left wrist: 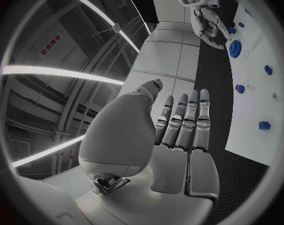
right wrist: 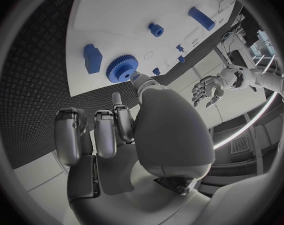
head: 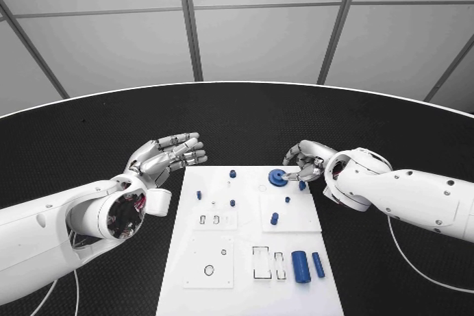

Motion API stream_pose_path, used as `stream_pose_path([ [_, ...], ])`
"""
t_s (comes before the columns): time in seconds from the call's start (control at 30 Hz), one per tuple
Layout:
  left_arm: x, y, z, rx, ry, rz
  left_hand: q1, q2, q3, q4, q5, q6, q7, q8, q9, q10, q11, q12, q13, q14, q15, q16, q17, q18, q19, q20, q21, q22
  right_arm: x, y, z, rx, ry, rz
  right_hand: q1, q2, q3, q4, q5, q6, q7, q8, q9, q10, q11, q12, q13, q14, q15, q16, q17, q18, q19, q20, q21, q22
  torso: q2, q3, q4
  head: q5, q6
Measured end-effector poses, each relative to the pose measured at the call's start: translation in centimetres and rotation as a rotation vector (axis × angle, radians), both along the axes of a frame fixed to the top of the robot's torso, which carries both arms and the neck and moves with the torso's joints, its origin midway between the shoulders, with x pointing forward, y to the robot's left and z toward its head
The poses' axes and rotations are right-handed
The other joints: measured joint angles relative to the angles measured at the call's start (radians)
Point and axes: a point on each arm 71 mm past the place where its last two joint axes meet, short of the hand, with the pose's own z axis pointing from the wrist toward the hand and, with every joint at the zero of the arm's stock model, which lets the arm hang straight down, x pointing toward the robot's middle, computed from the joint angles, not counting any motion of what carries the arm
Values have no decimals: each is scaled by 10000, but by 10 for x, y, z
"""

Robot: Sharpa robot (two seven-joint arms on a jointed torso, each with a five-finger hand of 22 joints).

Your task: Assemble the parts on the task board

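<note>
At the far right corner of the task board (head: 296, 288), the right hand (head: 308, 160) is reaching over the edge, its thumb tip touching a blue gear (head: 277, 178) that is lying flat on the white plate; whether it is actually pinching the gear cannot be told. A small blue block (head: 302, 185) is sitting just beside the gear, near the board's right edge. The left hand (head: 170, 153) is hovering released, fingers spread, off the board's far left corner above the black desk (head: 89, 144). Two blue cylinders (head: 307, 265) are lying near the near right edge.

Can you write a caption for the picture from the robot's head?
Right hand touches a blue gear on the white board; left hand hovers open beside it.
</note>
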Motion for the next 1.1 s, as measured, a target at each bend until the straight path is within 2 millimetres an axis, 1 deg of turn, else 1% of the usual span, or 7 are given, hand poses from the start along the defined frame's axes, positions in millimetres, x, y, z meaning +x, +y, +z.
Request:
stream_pose_path([
  [0.1, 0, 0, 0, 2, 0, 7, 0, 0, 0, 0, 0, 0, 0, 0, 0, 0, 0, 0, 0, 0, 0, 0, 0, -1, 0, 0, 0, 0, 0, 3, 0, -19, 10, 69, 0, 0, -28, -28, 0, 1, 0, 0, -13, 37, 38, 85, -1, 0, 0, 0, 0, 1, 0, 0, 51, -1, 1, 1, 3, 2, -14],
  [0.3, 0, 0, 0, 2, 0, 9, 0, 0, 0, 0, 0, 0, 0, 0, 0, 0, 0, 0, 0, 0, 0, 0, 0, -1, 0, 0, 0, 0, 0, 8, -1, -53, 7, 189, 0, 0, -27, -27, 0, 1, 0, 0, -13, 37, 37, 124, -1, 0, 0, 0, -1, 1, 0, 0, 51, -1, 2, 3, 1, 22, -42],
  [0.67, -1, 0, 0, 0, 2, 1, 0, 0, 31, -32, 0, 0, 0, 0, 0, 0, 0, 0, 0, 0, 0, 0, 1, 0, 0, 0, 0, -5, 3, 14, -3, -127, 127, 263, 52, 54, -27, -27, 0, 1, 0, 41, -22, 107, 35, 232, -3, 5, 68, 61, -2, 3, -36, 36, 89, -2, -1, 3, 1, 24, -68],
  [0.73, -1, 1, 0, 0, 3, 0, 0, 0, 42, -43, 0, 0, 0, 0, 1, 0, 0, 0, 0, 0, 0, 0, 1, -1, 0, 0, 0, -11, 3, 15, -3, -140, 148, 278, 61, 63, -27, -27, 0, -35, 35, 41, -22, 106, 35, 232, -3, 5, 68, 61, -2, 3, -36, 35, 89, -2, -2, 3, 1, 29, -77],
  [0.97, -1, 1, 0, -2, 5, -6, 0, 0, 42, -43, 0, 0, 0, 0, 1, 0, 0, 0, 0, 0, 0, 0, 1, -1, 0, 0, 0, -11, 4, 17, -3, -457, 33, 398, 92, 94, -27, -27, 0, -36, 36, 41, -22, 126, 55, 262, -4, 5, 68, 61, -3, 6, -36, 35, 124, -3, -3, 1, 2, 48, -109],
  [1.03, -1, 1, 0, -2, 6, -7, 0, 0, 42, -43, 0, 0, 0, 0, 1, 0, 0, 0, 0, 0, 0, 0, 1, -1, 0, 0, 0, -11, 5, 18, -4, -516, 30, 414, 92, 94, -27, -27, 0, -36, 36, 41, -30, 143, 72, 271, -4, 5, 68, 61, -3, -118, -35, 35, 129, -3, -3, 2, 2, 56, -125],
  [1.1, -1, 1, 0, -1, 7, -4, 0, 0, 42, -43, 0, 0, 0, 0, 1, 0, 0, 0, 0, 0, 0, 0, 1, -1, 0, 0, 0, -10, 5, 18, -4, -578, 24, 423, 122, 64, -27, -27, 0, -35, 36, 40, -30, 143, 72, 271, -4, 5, 68, 60, -4, -118, -13, 58, 129, -3, -2, 5, 2, 63, -135],
])
